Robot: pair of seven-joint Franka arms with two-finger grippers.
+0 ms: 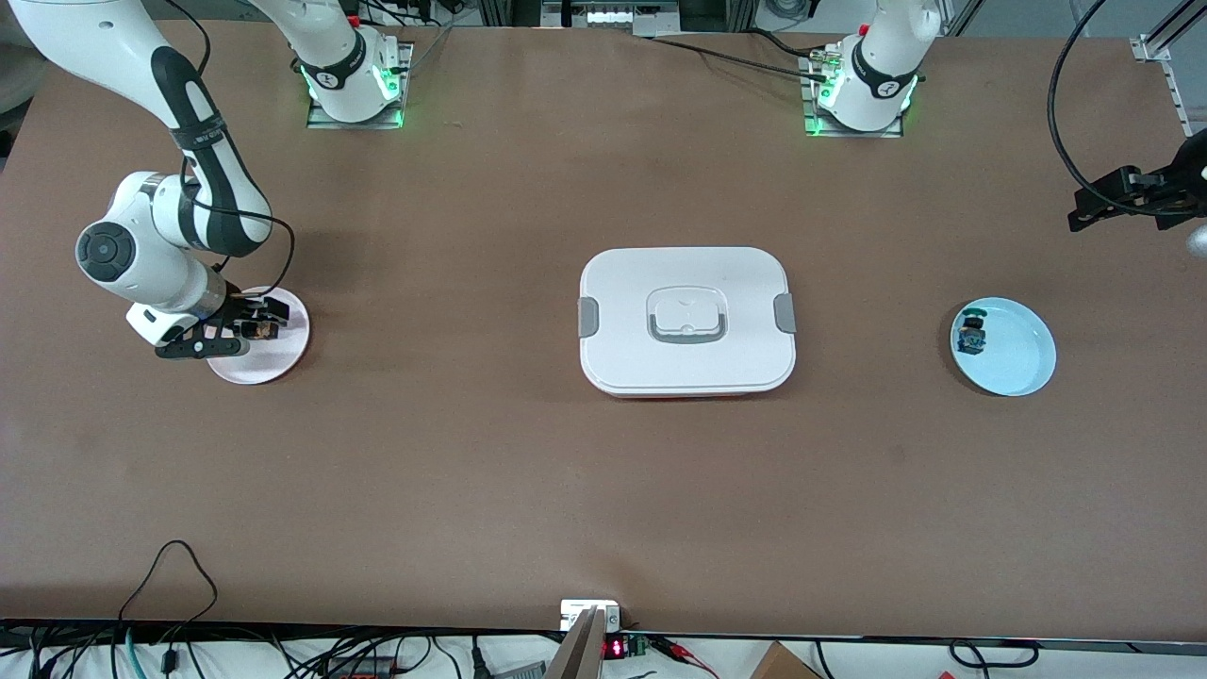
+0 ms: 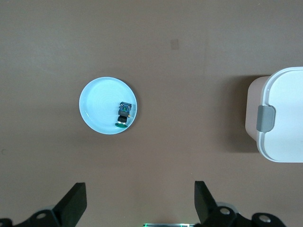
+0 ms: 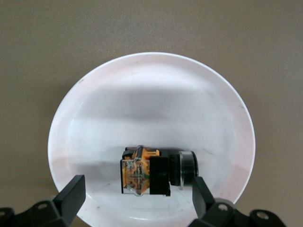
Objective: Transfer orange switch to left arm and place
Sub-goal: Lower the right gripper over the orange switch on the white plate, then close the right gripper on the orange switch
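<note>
The orange switch (image 3: pixel 151 172) lies on its side in a white plate (image 3: pixel 142 94) at the right arm's end of the table, its black cap beside one finger. My right gripper (image 3: pixel 137 198) hangs low over that plate, open, one finger on each side of the switch (image 1: pixel 259 330) without touching it. In the front view the right gripper (image 1: pixel 240 327) covers part of the plate (image 1: pixel 283 363). The white box (image 1: pixel 686 321) stands in the middle of the table. My left gripper (image 1: pixel 1084 209) waits high at the left arm's end, open and empty (image 2: pixel 139 203).
A light blue plate (image 1: pixel 1014 363) holding a blue-and-teal switch (image 1: pixel 971 335) sits between the box and the left arm's end; the left wrist view shows this plate (image 2: pixel 99 109), that switch (image 2: pixel 124 113) and a corner of the box (image 2: pixel 284 120).
</note>
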